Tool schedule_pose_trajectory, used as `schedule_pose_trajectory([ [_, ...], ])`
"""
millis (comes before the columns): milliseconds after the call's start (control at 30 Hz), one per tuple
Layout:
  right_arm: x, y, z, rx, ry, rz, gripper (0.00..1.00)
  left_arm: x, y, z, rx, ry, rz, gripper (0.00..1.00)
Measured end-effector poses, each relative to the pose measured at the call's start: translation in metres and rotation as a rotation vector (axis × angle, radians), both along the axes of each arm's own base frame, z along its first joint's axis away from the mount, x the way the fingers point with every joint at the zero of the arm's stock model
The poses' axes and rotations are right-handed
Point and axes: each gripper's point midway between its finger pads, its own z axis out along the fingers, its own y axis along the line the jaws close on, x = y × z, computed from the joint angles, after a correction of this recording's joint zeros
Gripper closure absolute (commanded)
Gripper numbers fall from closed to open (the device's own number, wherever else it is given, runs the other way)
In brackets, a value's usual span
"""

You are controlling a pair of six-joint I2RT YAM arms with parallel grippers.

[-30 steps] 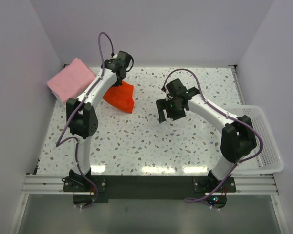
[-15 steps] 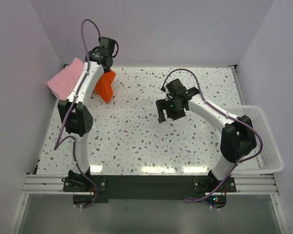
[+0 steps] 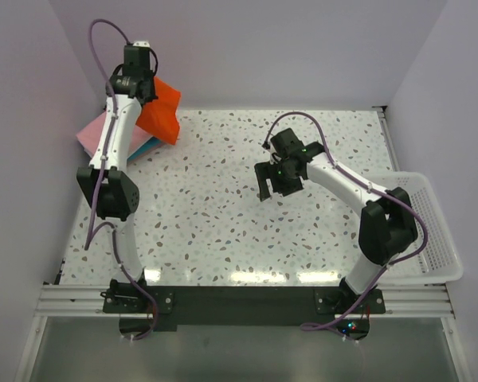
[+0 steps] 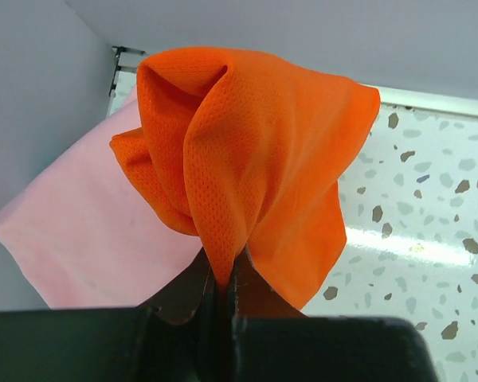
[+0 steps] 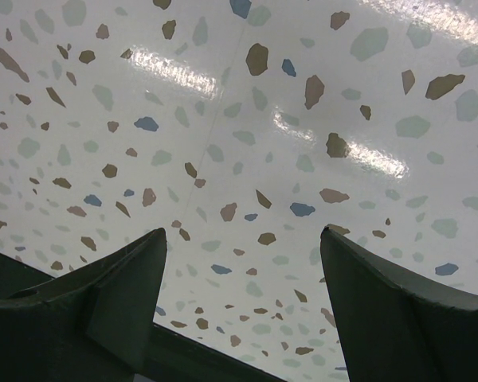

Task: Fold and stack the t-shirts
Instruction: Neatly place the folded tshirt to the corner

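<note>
Left hand [image 4: 221, 277] pinches bunched orange-red mesh t-shirt [image 4: 255, 143]; lower it square onto folded pink cloth t-shirt [image 4: 88, 231] below the hand, release flat. Right hand [image 5: 243, 270] wide, empty.

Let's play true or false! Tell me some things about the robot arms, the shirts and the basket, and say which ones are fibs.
1. The left jaws pinch the orange shirt. True.
2. The orange shirt lies flat on the table. False: it hangs bunched from the jaws, lifted up near the pink shirt.
3. The right jaws are open and hold nothing. True.
4. The basket sits on the left side. False: it is at the table's right edge.
</note>
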Motion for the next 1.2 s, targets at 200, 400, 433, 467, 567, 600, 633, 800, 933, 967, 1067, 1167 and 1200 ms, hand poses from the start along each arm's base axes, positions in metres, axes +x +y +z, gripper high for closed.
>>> schedule_pose_trajectory([
  [200, 0.001, 0.001, -0.004, -0.006, 0.011, 0.0, 0.19, 0.005, 0.018, 0.025, -0.113, -0.093, 0.005, 1.0],
  [400, 0.001, 0.0, -0.005, -0.008, 0.014, -0.001, 0.19, 0.003, 0.042, 0.051, -0.188, -0.18, 0.041, 1.0],
  [433, 0.001, 0.0, -0.005, -0.008, 0.014, -0.001, 0.19, 0.001, 0.047, 0.055, -0.197, -0.193, 0.053, 1.0],
  [467, 0.001, 0.0, -0.005, -0.008, 0.014, -0.001, 0.19, -0.001, 0.052, 0.059, -0.205, -0.205, 0.062, 1.0],
  [567, 0.002, 0.0, -0.005, -0.008, 0.014, -0.001, 0.19, -0.005, 0.064, 0.068, -0.225, -0.233, 0.087, 1.0],
  [600, 0.001, 0.0, -0.005, -0.008, 0.014, 0.0, 0.19, -0.007, 0.067, 0.07, -0.23, -0.24, 0.096, 1.0],
  [633, 0.002, 0.0, -0.005, -0.009, 0.013, 0.0, 0.19, -0.008, 0.069, 0.07, -0.234, -0.243, 0.1, 1.0],
  [800, 0.002, 0.0, -0.005, -0.009, 0.013, 0.001, 0.19, -0.012, 0.073, 0.055, -0.253, -0.222, 0.123, 1.0],
  [933, 0.002, 0.0, -0.005, -0.009, 0.013, 0.001, 0.19, -0.015, 0.074, 0.031, -0.261, -0.168, 0.139, 1.0],
  [967, 0.002, 0.0, -0.005, -0.009, 0.013, 0.001, 0.19, -0.016, 0.074, 0.026, -0.261, -0.157, 0.144, 1.0],
  [1067, 0.002, 0.0, -0.005, -0.009, 0.013, 0.001, 0.19, -0.021, 0.08, 0.013, -0.253, -0.131, 0.169, 1.0],
  [1167, 0.002, 0.0, -0.005, -0.009, 0.013, 0.001, 0.19, -0.027, 0.087, 0.003, -0.251, -0.112, 0.195, 1.0],
  [1200, 0.002, 0.0, -0.005, -0.009, 0.013, 0.001, 0.19, -0.029, 0.09, 0.001, -0.25, -0.107, 0.206, 1.0],
])
